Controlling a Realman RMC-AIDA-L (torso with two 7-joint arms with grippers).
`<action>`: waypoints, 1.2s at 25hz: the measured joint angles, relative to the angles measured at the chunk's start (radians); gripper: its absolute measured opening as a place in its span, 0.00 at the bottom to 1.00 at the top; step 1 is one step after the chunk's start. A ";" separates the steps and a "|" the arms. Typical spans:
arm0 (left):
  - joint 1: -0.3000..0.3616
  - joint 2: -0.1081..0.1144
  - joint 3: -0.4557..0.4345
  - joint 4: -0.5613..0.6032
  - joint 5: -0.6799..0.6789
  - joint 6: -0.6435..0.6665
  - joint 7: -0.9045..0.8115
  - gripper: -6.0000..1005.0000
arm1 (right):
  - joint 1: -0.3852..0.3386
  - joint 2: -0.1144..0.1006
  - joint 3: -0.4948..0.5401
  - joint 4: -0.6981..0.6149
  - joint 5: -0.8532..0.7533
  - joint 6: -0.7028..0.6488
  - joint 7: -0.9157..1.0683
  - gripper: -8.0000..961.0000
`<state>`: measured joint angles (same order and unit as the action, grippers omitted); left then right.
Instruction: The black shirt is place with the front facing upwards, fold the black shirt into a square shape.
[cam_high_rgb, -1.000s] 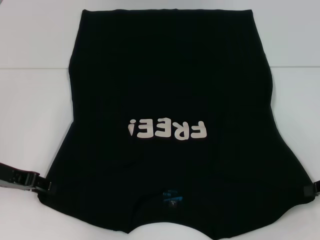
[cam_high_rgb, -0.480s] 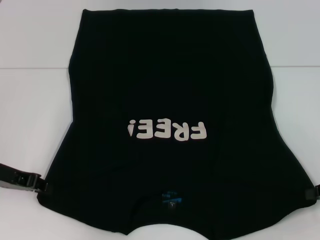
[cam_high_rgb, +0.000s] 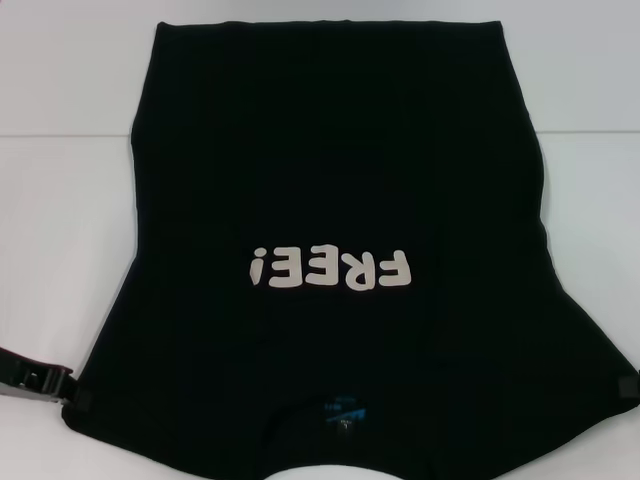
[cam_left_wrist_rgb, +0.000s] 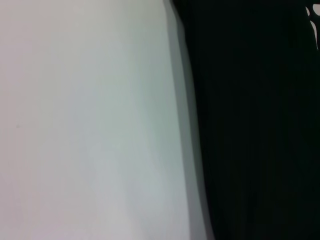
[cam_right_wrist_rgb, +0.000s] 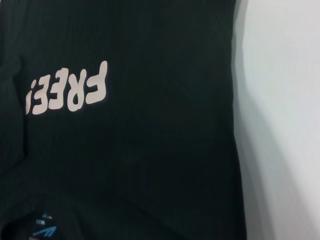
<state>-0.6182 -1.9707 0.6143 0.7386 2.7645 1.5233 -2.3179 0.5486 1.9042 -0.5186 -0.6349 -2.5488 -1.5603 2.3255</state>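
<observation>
Black shirt (cam_high_rgb: 340, 180): flat on white table (cam_high_rgb: 60, 250), lettering up, collar nearest robot. Left gripper (cam_high_rgb: 68, 390) and right gripper (cam_high_rgb: 628, 383): pinching opposite near corners.

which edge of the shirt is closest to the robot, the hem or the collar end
The collar end: on the black shirt the blue neck label sits at the near edge, between the left hand and right hand, and the FREE! lettering reads upside down.

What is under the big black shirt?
The black shirt lies spread on a white table, which shows all around it. Whatever else might be beneath is covered. The left pincer and right pincer sit at its sleeve edges.
</observation>
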 joint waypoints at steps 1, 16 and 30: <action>0.000 0.001 -0.002 0.000 0.001 0.004 0.000 0.03 | 0.000 0.000 0.000 0.000 0.000 0.000 0.000 0.03; -0.002 0.025 -0.170 0.012 -0.018 0.118 0.117 0.02 | -0.003 -0.009 0.037 -0.004 -0.001 -0.035 -0.019 0.03; 0.071 0.023 -0.322 0.007 -0.052 0.272 0.296 0.02 | -0.079 -0.023 0.163 -0.005 0.012 -0.142 -0.107 0.03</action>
<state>-0.5473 -1.9478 0.2922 0.7452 2.7129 1.7957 -2.0219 0.4691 1.8809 -0.3553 -0.6400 -2.5365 -1.7023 2.2184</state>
